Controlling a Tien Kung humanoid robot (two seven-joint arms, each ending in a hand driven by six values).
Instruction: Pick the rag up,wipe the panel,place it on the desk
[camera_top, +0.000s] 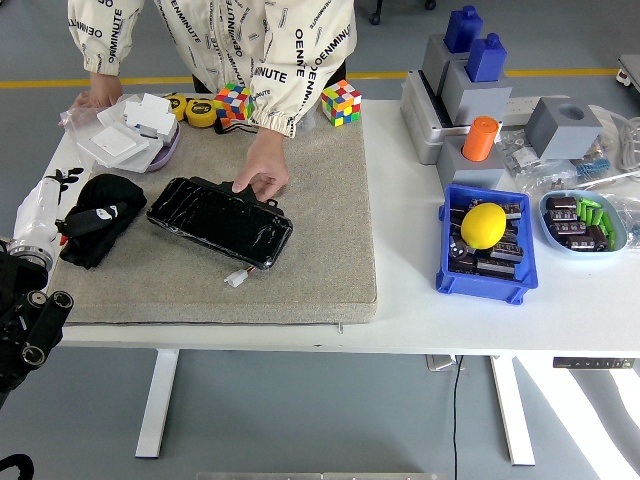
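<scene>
In the head view, you'll find the black rag bunched at the left of the frame on the grey mat, just left of the glossy black panel, which lies slanted at centre-left. A person's hand grips the panel's upper edge; their other hand rests at upper left. Your left hand sits at the tabletop's lower-left edge; its fingers are spread.
</scene>
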